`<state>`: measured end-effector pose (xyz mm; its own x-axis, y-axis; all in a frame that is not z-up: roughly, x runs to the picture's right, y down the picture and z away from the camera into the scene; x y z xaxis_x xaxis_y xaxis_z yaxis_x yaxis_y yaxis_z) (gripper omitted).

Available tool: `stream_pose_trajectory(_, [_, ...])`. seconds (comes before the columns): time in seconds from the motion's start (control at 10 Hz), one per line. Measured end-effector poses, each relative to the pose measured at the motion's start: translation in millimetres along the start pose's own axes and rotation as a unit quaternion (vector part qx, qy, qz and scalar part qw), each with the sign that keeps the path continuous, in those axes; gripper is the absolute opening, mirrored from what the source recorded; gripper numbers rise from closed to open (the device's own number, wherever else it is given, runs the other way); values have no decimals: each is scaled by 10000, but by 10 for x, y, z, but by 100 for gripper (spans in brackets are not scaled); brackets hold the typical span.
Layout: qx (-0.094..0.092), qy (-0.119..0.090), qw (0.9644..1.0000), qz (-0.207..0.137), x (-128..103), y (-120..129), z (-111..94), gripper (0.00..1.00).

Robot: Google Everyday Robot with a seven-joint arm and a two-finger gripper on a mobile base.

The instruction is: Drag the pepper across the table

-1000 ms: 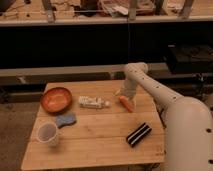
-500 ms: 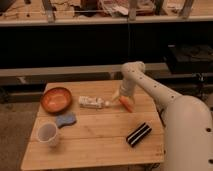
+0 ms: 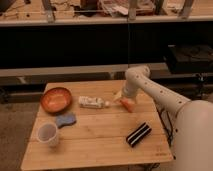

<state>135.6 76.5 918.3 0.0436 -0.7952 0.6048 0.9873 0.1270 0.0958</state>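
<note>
The pepper (image 3: 128, 105) is a small orange-red tapered piece lying on the light wooden table (image 3: 100, 142), toward its far right. My gripper (image 3: 120, 97) hangs from the white arm and is open just above the pepper. The white tube-like bottle (image 3: 93, 103) lies just left of the gripper.
An orange bowl (image 3: 56, 99) sits at the table's far left. A blue sponge (image 3: 65, 120) and a white cup (image 3: 48, 134) lie in front of it. A black striped object (image 3: 138, 134) lies at the front right. Dark shelving stands behind the table.
The arm's wrist has turned, but the pepper has stayed in place. The other objects have not moved.
</note>
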Motion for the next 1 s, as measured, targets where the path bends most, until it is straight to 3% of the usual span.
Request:
stream_pose_trajectory(0.8, [-312,-25,9995,99,143,-45,185,80])
stream_pose_trajectory(0.9, [-320,-59,9994,126,138,-47,205,78])
stream_pose_trajectory(1.0, [-336,-93,9992,170,130,-30,229,70])
